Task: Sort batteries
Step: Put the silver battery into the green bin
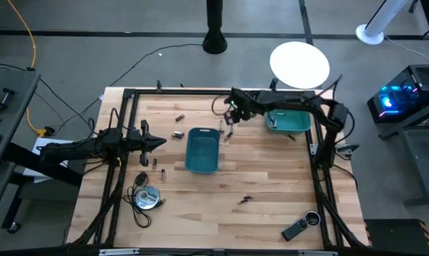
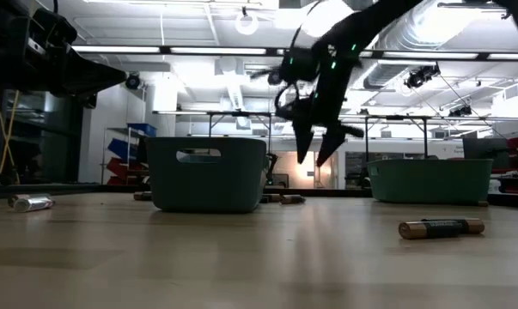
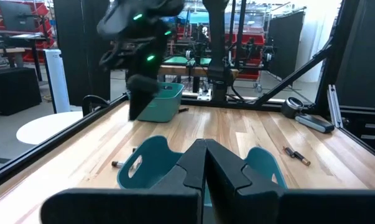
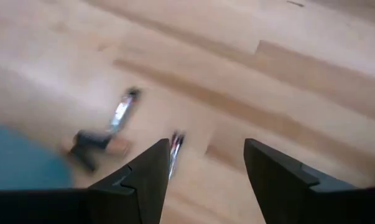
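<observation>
Nearest you in the low view, two batteries lie at lower right; more lie scattered on the table (image 1: 271, 185), several by the centre teal bin (image 1: 202, 151). Your right gripper (image 4: 206, 158), fingers spread, hovers above a small cell (image 4: 175, 146). These look light, rigid and slick and could roll: pinch mid-barrel. The left gripper (image 1: 157, 143), pressed together, waits at left.

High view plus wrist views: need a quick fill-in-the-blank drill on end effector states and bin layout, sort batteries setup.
1. The right end effector hangs over the table with its fingers ____.
2. The left end effector waits beside the middle teal bin with its fingers ____.
3. The number of teal bins on the table, counting the far teal bin, is ____.
4. The battery nearest the low camera lies ____ any bin.

Missing words: open; shut; two; outside
</observation>
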Controlling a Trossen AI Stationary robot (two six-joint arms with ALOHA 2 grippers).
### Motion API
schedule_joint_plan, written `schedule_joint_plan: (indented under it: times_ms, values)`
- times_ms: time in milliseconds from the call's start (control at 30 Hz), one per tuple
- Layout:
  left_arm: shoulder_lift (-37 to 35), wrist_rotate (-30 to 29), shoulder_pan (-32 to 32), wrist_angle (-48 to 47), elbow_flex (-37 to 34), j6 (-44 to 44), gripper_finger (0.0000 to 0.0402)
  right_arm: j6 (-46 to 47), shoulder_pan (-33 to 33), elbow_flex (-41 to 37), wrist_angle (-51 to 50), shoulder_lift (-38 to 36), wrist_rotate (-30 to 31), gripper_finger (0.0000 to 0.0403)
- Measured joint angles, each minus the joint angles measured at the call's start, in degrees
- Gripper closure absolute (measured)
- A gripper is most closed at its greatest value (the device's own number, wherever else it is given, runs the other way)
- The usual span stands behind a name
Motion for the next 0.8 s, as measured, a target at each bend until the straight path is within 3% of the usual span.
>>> schedule_joint_plan:
  times_ms: [267, 533, 800]
  values:
    - [0.01, 0.0, 0.01, 0.0, 0.0, -0.01, 0.0401, -2.42, -0.17, 3.07, -0.86, 7.62, -6.21, 0.0204]
    - [0.01, 0.0, -0.02, 0.0, 0.0, 0.01, 0.0401, -2.87, 3.55, 3.16, -0.95, 8.41, 1.0, 0.0211]
    - [0.0, 0.01, 0.0, 0.0, 0.0, 0.01, 0.0401, -0.41, 4.17, 3.49, -0.49, 13.27, 2.11, 0.0279]
